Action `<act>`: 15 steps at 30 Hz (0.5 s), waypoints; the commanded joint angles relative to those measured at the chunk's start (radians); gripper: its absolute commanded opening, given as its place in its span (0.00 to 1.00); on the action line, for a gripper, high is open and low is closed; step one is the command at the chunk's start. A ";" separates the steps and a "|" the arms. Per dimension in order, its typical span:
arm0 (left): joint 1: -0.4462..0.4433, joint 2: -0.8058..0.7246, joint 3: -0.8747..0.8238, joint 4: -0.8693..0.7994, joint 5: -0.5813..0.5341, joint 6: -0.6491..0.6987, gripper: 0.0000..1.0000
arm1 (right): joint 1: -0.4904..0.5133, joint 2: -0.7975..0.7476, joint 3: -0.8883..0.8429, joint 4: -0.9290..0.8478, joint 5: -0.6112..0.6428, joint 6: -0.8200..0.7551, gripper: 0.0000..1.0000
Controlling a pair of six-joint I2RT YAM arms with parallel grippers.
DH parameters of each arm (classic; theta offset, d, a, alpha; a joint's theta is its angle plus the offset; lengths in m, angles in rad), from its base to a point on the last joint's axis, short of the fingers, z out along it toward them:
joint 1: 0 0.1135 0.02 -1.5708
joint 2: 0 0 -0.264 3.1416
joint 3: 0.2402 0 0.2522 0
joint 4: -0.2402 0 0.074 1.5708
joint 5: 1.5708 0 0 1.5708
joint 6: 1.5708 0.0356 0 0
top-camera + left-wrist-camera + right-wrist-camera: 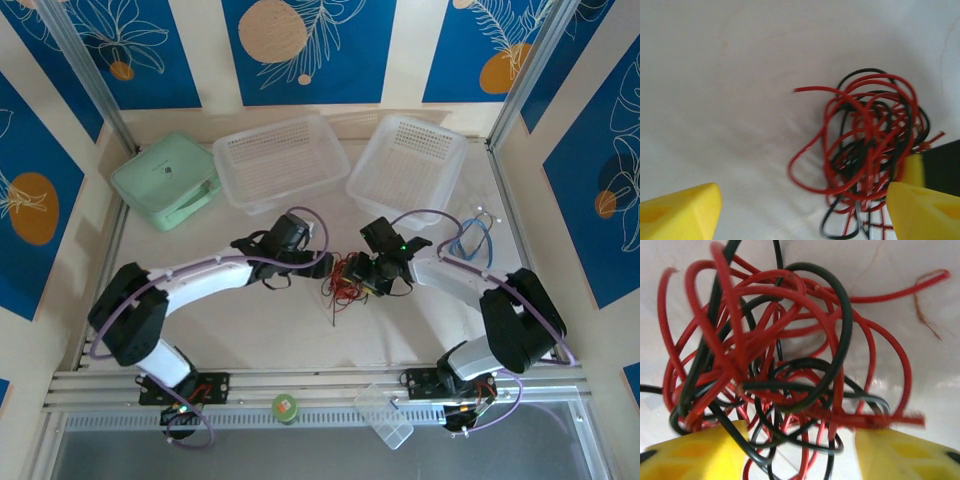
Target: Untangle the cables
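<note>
Mid white surface, our left claw gapes wide beside the tangled thin red and black cables. Our right claw straddles them, fingers apart, likely to tease strands loose.

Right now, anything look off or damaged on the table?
Yes. The red and black cables lie in one knotted clump. In the right wrist view, one red strand sticks out of the clump and ends in frayed bare copper, so its tip looks stripped or worn. Nothing else stands out.
</note>
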 commanded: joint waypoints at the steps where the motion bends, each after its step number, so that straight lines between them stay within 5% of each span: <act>1: -0.031 0.072 0.041 0.117 0.061 -0.050 0.85 | 0.011 0.023 -0.016 0.078 0.001 0.059 0.44; 9: -0.046 0.192 0.065 0.162 0.100 -0.077 0.81 | 0.011 -0.017 -0.062 0.020 0.040 0.049 0.00; 12: -0.046 0.200 0.069 0.163 0.093 -0.069 0.79 | 0.006 -0.041 -0.090 0.016 0.038 0.042 0.00; 15: -0.048 0.217 0.069 0.169 0.097 -0.066 0.66 | -0.007 -0.056 -0.103 0.005 0.025 0.025 0.00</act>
